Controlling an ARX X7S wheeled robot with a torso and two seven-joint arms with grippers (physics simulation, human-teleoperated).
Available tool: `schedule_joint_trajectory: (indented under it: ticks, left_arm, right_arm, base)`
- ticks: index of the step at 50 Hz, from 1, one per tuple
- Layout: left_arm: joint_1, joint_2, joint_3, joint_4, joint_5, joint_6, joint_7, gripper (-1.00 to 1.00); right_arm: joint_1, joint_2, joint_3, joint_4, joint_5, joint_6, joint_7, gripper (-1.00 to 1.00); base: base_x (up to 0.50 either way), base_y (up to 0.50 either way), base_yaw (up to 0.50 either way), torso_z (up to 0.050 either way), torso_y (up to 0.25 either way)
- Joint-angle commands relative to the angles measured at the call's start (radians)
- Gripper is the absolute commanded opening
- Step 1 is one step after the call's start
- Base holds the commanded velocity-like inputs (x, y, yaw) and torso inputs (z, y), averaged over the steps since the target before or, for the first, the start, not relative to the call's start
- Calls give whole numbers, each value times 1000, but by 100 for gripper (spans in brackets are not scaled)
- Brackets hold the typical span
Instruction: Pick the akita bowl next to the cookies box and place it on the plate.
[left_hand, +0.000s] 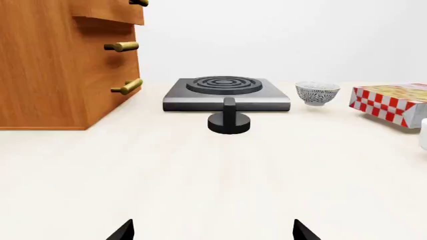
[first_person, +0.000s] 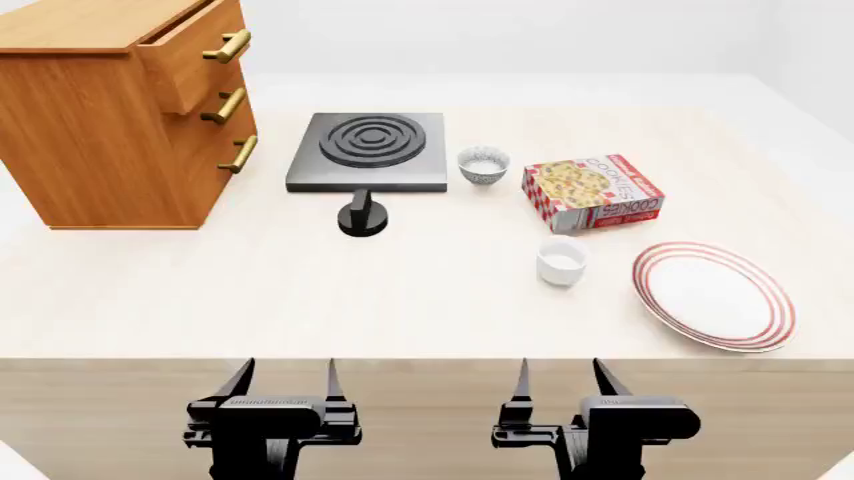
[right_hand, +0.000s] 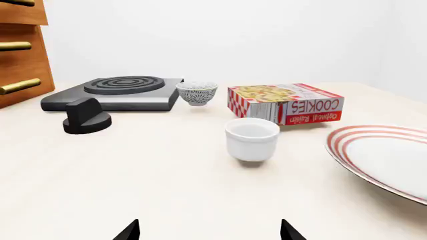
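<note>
The akita bowl (first_person: 483, 165), small and patterned grey and white, stands upright between the black hotplate and the cookies box (first_person: 591, 192); the wrist views also show this bowl (right_hand: 197, 93) (left_hand: 317, 93). The red-and-white cookies box (right_hand: 285, 103) lies flat. The plate (first_person: 713, 296), white with red rings, lies at the right near the table's front edge. My left gripper (first_person: 288, 372) and right gripper (first_person: 561, 370) hang open in front of the table edge, far from the bowl, with nothing between the fingers. Only the fingertips show in the wrist views.
A plain white bowl (first_person: 562, 262) stands between the cookies box and the plate. A black hotplate (first_person: 370, 150) with a loose black knob (first_person: 363, 217) in front sits mid-table. A wooden drawer cabinet (first_person: 127, 105) with brass handles fills the back left.
</note>
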Motion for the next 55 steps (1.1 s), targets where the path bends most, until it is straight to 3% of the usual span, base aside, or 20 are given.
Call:
schedule_joint_trajectory:
  ticks: [1,13,55]
  left_arm:
    - [0,-17,33,-19,6,13,-19,100]
    - [1,-49,72,-29,-30,28,-49,100]
    - [-19,-98,144,-69,-63,34,-117,100]
  right_arm:
    - [3,16,-23,20,-20,-31,47,100]
    - [-21,48,-73,10,6,-46,74,100]
    - [-8,112,-138,30,72,-33,95,100]
  base:
    - [0,0,0,0,0]
    - [0,-11,0,0,0]
    - [0,-500,0,0,0]
